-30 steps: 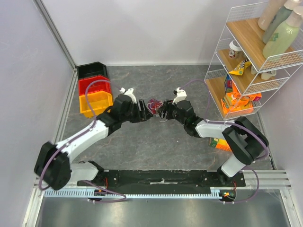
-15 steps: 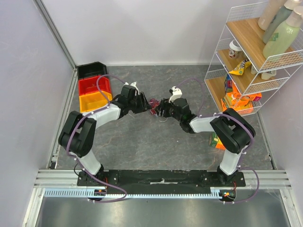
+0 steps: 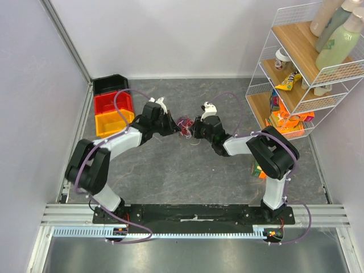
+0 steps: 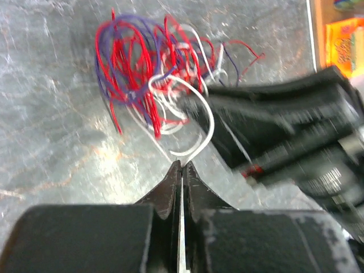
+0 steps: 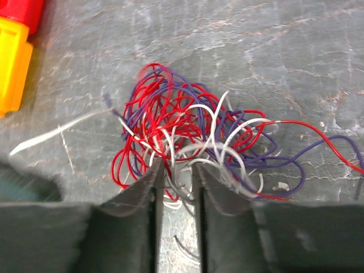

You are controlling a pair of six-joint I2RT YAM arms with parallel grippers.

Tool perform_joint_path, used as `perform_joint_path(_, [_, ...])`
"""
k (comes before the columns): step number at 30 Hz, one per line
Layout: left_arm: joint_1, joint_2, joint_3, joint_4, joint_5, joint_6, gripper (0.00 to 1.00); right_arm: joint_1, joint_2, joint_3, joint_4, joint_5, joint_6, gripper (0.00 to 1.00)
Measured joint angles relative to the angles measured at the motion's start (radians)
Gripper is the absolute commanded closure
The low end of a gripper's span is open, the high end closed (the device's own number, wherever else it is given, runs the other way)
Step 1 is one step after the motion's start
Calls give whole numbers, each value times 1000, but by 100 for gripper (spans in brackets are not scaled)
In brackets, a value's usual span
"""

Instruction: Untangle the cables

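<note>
Pinches one white strand (image 4: pixel 207 122) of the mid-frame tangled red, white, purple wires (image 3: pixel 185 124) in left gripper (image 4: pixel 182 165); straddles them with right gripper (image 5: pixel 176 168) slightly agape. Next, probably: clamp, pull apart.

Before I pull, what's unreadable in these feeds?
Right wrist view: whether the right tool pinches the cables between its fingers; the fingers hide the near strands, and two strands run off the right edge.
Left wrist view: the right tool is blurred and covers the tangle's right side; the white strand clamped in the left tool vanishes into the tangle.
Top view: the tangle is too small to tell strands apart.
</note>
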Motion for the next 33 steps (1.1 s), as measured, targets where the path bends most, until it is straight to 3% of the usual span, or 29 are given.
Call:
perform_joint_path(3, [-8,-109,-68,-7,8,0,98,1,19,35,-45,58,11,84])
perform_joint_path(11, [-16,-572,-190,-123,-114,0,98,16,-30,20,-130,259,65,83])
perform_joint_path(14, [-16,-748,-194,-185,-210,0,98,7,-60,5,-190,356,82,75])
perform_joint_path(18, [-16,-943,-191,-261,-326,17,98,-12,-66,5,-259,426,103,52])
perform_joint_path(21, [-16,-1023,-185,-303,-370,26,98,-24,-66,5,-274,409,92,52])
perform_joint_path(25, [-16,-990,-153,-318,-319,30,61,-25,-68,-3,-246,335,74,57])
perform_joint_path(26, [-16,-950,-150,-312,-283,31,49,-25,-72,-13,-231,309,70,57])
perform_joint_path(28, [-16,-835,-148,-287,-201,31,17,-25,-84,-41,-196,252,59,57])
perform_joint_path(30, [-16,-716,-149,-247,-123,30,6,-25,-98,-70,-157,174,45,58])
perform_joint_path(33, [-16,-484,-153,-142,-13,5,3,-25,-100,-88,-103,67,31,57])
